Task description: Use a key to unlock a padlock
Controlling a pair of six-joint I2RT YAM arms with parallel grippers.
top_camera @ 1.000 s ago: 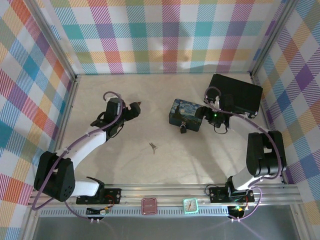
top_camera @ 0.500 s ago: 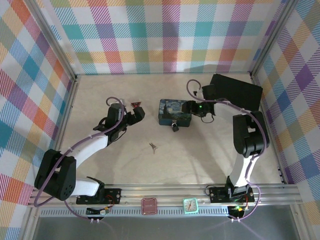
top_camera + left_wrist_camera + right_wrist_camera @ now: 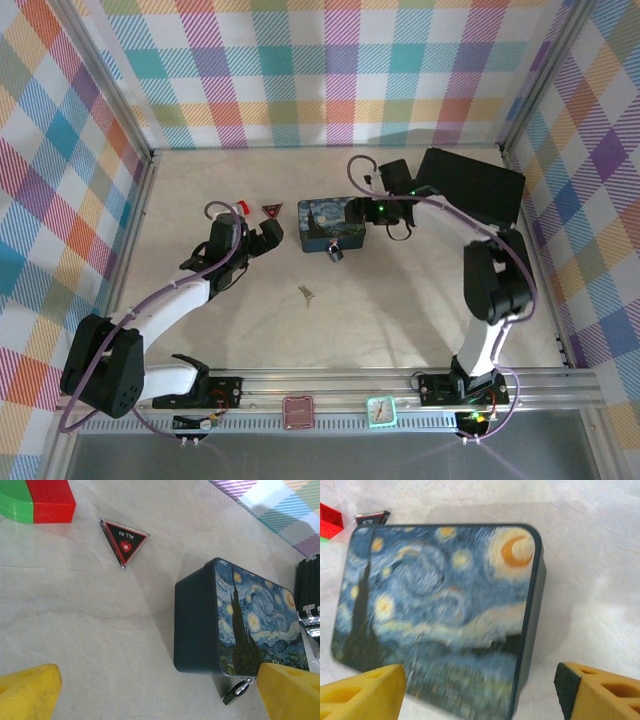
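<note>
Left fingers (image 3: 27,692) spread, empty; right fingers (image 3: 600,692) spread, facing tin (image 3: 440,610); padlock (image 3: 334,254) beside tin; key (image 3: 306,293) loose on bench (image 3: 420,300).

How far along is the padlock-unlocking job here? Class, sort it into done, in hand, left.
Done: nothing; the key lies untouched on the table, apart from the padlock beside the painted tin. In hand: nothing; left gripper and right gripper are open, empty. Left: grasp key, steady padlock, insert, turn.

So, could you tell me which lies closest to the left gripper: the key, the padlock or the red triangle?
The dark-red triangle, just beyond the left gripper; the key lies farther off, and the padlock sits beside the painted tin.
</note>
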